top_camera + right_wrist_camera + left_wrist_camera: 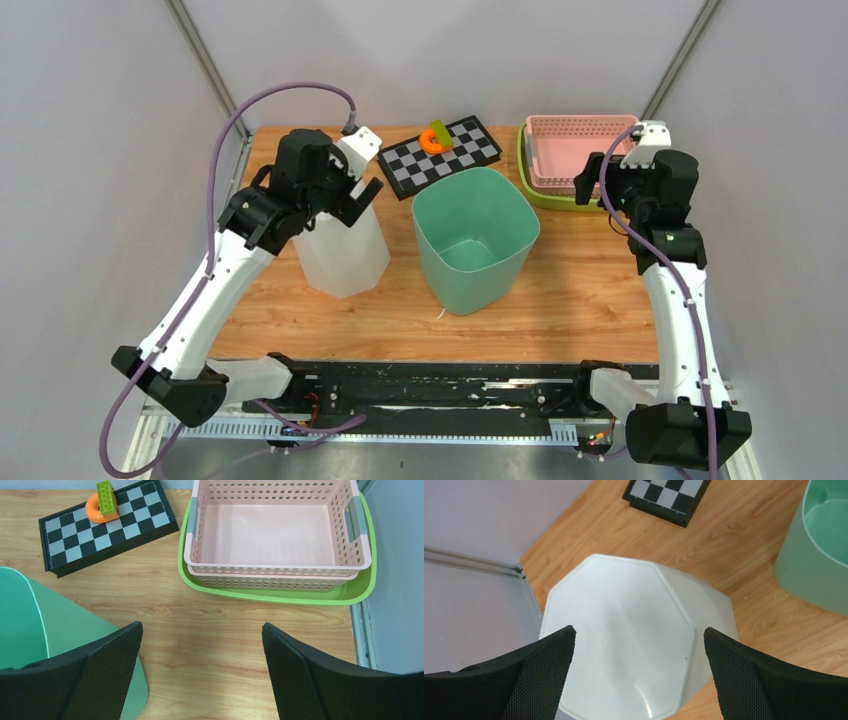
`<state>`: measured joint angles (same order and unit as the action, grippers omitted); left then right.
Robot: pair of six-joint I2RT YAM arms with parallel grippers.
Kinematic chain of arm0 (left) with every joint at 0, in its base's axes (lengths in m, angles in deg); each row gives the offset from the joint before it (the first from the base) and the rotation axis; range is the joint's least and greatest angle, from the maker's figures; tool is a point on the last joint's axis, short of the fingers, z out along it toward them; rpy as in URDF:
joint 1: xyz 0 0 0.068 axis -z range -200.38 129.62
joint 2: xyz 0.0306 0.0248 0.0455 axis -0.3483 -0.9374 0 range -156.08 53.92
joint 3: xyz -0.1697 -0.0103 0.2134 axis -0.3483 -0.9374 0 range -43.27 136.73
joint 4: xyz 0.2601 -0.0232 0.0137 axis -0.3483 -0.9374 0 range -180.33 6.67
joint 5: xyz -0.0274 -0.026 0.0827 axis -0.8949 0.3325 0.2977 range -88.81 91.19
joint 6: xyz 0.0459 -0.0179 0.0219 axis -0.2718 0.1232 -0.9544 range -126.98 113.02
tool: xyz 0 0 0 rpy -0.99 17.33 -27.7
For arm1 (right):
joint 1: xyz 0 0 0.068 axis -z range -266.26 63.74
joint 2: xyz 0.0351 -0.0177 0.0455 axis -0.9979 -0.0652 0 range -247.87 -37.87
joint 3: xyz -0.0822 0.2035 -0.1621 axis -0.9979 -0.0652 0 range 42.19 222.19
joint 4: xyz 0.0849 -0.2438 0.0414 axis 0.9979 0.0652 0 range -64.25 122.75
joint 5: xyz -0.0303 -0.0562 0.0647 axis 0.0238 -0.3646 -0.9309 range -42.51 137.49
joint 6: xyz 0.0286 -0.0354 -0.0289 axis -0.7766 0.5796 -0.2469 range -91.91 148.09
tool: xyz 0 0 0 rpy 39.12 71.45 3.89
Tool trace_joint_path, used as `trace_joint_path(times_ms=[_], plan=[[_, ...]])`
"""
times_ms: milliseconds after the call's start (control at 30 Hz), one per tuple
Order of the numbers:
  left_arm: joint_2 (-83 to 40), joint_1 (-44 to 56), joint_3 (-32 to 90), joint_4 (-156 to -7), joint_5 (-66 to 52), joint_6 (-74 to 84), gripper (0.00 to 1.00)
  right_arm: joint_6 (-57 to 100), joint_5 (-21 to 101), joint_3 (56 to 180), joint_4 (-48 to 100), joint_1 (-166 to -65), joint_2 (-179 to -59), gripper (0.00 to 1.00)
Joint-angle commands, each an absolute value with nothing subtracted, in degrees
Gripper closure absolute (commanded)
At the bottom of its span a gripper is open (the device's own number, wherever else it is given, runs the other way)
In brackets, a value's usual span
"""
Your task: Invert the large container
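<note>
Left claw wide, empty, straddling white container, likely the task's one. It stands base-up on desk, left of green tub. Right claw wide, empty. Risk: a finger clips the container on retreat and topples it.

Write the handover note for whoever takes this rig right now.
Pincers: the left pincer is open and empty, over the upturned base of the white bin. The right pincer is open and empty, over the table between the green bin and the pink basket.
Things: white bin stands base up at left; green bin stands mouth up at centre.
Done: white bin is inverted.
Left: green bin is upright; if it is the large container meant, it is not yet flipped.
</note>
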<state>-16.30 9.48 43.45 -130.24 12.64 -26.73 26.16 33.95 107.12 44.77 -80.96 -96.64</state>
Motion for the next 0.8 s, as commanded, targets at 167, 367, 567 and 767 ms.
trace_joint_path(times_ms=[167, 367, 567, 767], plan=[[-11.6, 8.7, 41.9, -137.7, 6.9, -25.8, 0.0, 25.5, 33.3, 106.1, 44.5, -79.9, -95.9, 0.09], [-10.9, 8.7, 37.1, -136.6, 13.6, -26.4, 0.0, 25.3, 33.1, 106.0, 44.5, -79.9, -95.6, 0.09], [-11.1, 8.5, 33.1, -131.3, 21.5, -26.9, 0.0, 25.1, 32.6, 105.8, 44.5, -79.8, -95.6, 0.09], [-11.7, 7.7, 31.0, -125.8, 27.6, -28.7, 0.04, 25.0, 32.2, 105.7, 44.5, -79.9, -95.6, 0.09]])
